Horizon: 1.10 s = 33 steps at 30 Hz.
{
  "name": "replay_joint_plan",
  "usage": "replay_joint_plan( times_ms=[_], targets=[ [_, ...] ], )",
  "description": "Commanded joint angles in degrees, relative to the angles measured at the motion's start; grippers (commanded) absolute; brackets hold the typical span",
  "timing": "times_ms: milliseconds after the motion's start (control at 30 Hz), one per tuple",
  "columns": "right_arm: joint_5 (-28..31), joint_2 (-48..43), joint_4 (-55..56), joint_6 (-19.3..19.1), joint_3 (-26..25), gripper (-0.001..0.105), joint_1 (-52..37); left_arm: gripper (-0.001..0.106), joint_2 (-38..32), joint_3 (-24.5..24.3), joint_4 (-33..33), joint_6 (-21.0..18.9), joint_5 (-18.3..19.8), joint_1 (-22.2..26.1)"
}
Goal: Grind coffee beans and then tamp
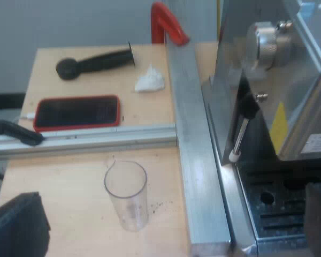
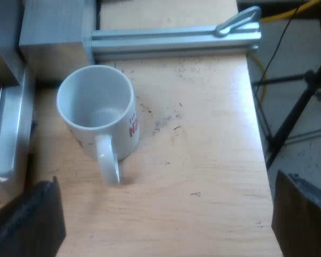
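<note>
The left gripper (image 1: 166, 219) hangs with its two black fingers (image 1: 16, 227) spread wide and holding nothing. Between them, farther off, stands the measuring glass (image 1: 126, 195), upright and empty on the wooden table (image 1: 59, 176). Bare wood lies all round the glass. A long aluminium rail (image 1: 195, 160) runs just beside it, and on the rail's far side sits the espresso machine (image 1: 289, 80), its steam wand (image 1: 239, 136) pointing down over the drip tray (image 1: 278, 211). A cross rail (image 1: 85, 138) bounds the glass's patch of table. Beyond it lie a phone in a red case (image 1: 77, 112), a black knobbed tool (image 1: 93, 61) on its side and a crumpled white tissue (image 1: 150, 80).

The right gripper (image 2: 166, 227) is likewise wide apart and empty. The mug (image 2: 96, 107) stands upright and empty near the machine's metal edge (image 2: 5, 134), its handle towards the camera. From the mug to the table's edge (image 2: 259, 176) the wood is bare; tripod legs (image 2: 299, 107) stand past that edge.
</note>
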Motion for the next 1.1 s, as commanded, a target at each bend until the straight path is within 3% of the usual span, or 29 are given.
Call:
replay_joint_plan(
  times_ms=[33,467,567,800,1000,1100],
  targets=[
    [-0.1,-5.3,-0.8,-1.0,1.6,0.081,-0.2,0.105,-2.8,0.6,-0.1,-0.7,-0.1,0.0],
    [-0.1,-22.8,-3.1,-0.8,7.3,0.081,-0.2,0.105,-21.1,7.1,2.8,1.3,-0.9,0.0],
    [-0.1,-26.5,-3.1,-0.8,8.4,0.081,-0.2,0.105,-27.6,9.4,3.2,1.5,-3.4,0.0],
    [-0.1,-32.7,-1.2,-0.6,10.9,0.081,-0.2,0.105,-38.3,12.2,7.4,1.5,-4.6,0.0],
    [-4.3,-32.7,-3.8,-0.5,11.3,0.081,0.1,0.105,-40.9,12.9,15.1,3.6,-7.2,0.3],
    [-4.3,-32.6,-4.3,-0.5,11.4,0.081,0.1,0.105,-41.0,13.8,14.7,3.4,-7.9,0.3]
  ],
)
